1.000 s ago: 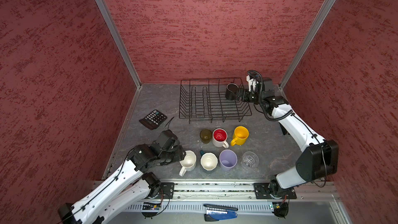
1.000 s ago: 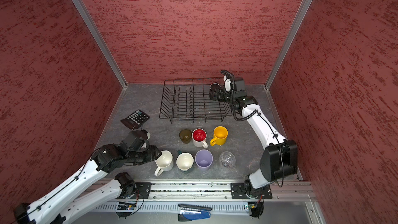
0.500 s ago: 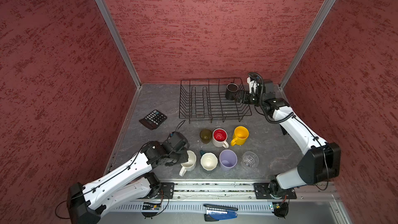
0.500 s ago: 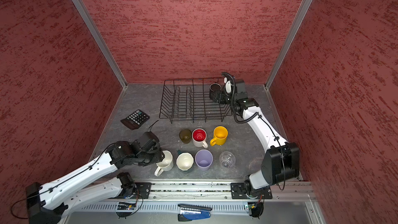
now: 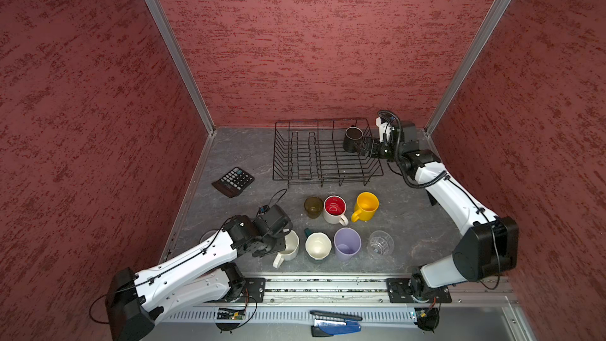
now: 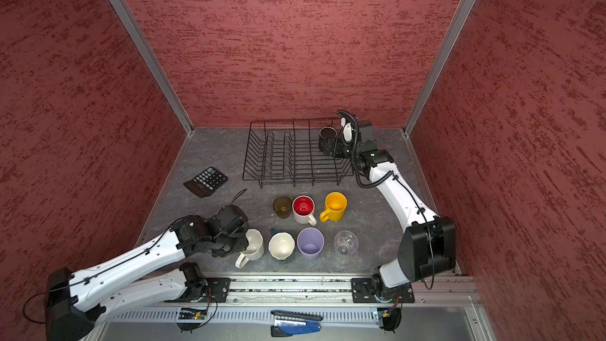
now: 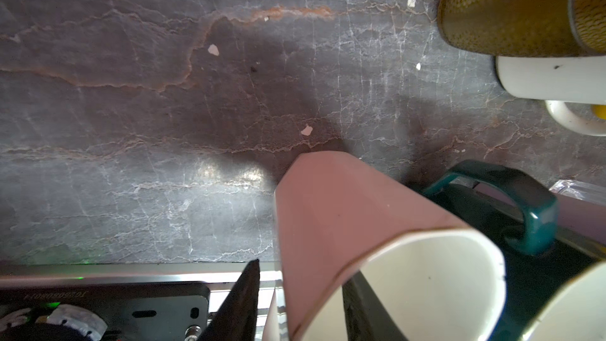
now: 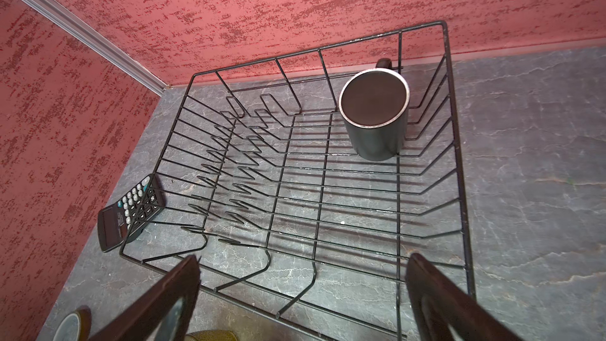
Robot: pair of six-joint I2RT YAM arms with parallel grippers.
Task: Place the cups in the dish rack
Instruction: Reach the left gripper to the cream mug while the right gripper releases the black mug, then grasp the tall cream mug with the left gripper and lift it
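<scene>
The black wire dish rack (image 5: pixel 324 179) (image 6: pixel 295 181) (image 8: pixel 456 159) stands at the back. A black mug (image 5: pixel 352 139) (image 8: pixel 373 116) stands in its far right corner. My right gripper (image 5: pixel 364 145) (image 8: pixel 303 257) is open and empty, just to the right of that mug, over the rack's edge. In the front row, my left gripper (image 5: pixel 284 240) (image 7: pixel 305 270) straddles the wall of the white mug (image 5: pixel 291 245) (image 6: pixel 255 246) (image 7: pixel 344 211), one finger inside and one outside, with a gap showing at the outer finger. An olive tumbler (image 5: pixel 313 206), a red-lined mug (image 5: pixel 334 209), a yellow mug (image 5: pixel 365 206), a teal mug (image 5: pixel 318 246), a lavender tumbler (image 5: pixel 347 244) and a clear glass (image 5: pixel 380 243) stand on the table.
A black calculator (image 5: pixel 233 181) (image 8: pixel 131 214) lies left of the rack. Red walls close in the table on three sides. A metal rail (image 5: pixel 328 285) runs along the front edge, with a blue tool (image 5: pixel 334 325) below it.
My left gripper has come down at the white mug and narrowed its jaws across the mug's wall. The right arm has hardly moved and stays open.
</scene>
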